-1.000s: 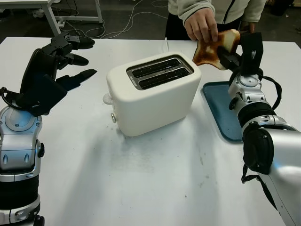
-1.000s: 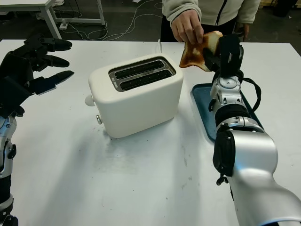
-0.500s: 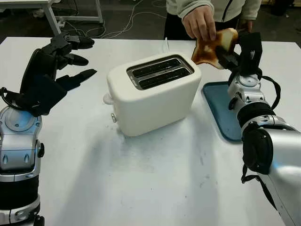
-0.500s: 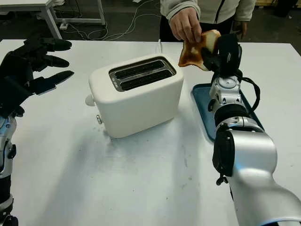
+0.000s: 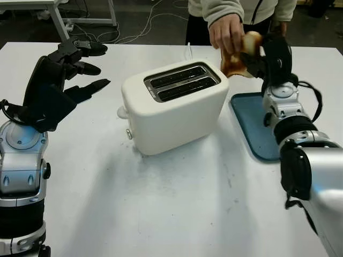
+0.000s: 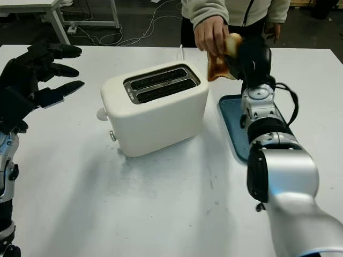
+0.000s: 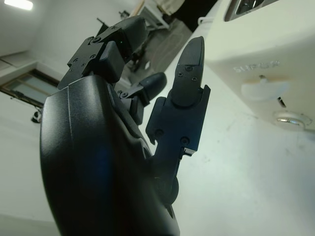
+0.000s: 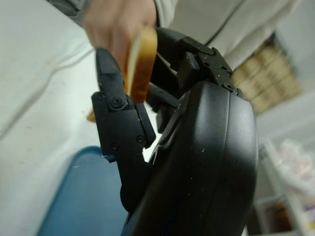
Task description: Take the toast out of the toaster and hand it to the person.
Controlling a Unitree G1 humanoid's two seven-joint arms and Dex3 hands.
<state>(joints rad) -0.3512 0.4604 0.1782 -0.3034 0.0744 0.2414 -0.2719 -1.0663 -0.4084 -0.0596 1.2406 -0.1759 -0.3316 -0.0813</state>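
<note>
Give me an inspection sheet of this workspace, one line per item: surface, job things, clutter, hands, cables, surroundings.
Surface: white table, faint scuffs in front of the toaster.
Job's things: white toaster, both slots empty; toast raised beyond it, gripped by the right hand and the person's hand at once.
Clutter: blue tray on the table beside the right arm.
Hands: left hand open, raised left of the toaster; right hand shut on the toast.
Cables: toaster's white cord runs to the far edge; cables on the floor.
Surroundings: white table leg at far left.
</note>
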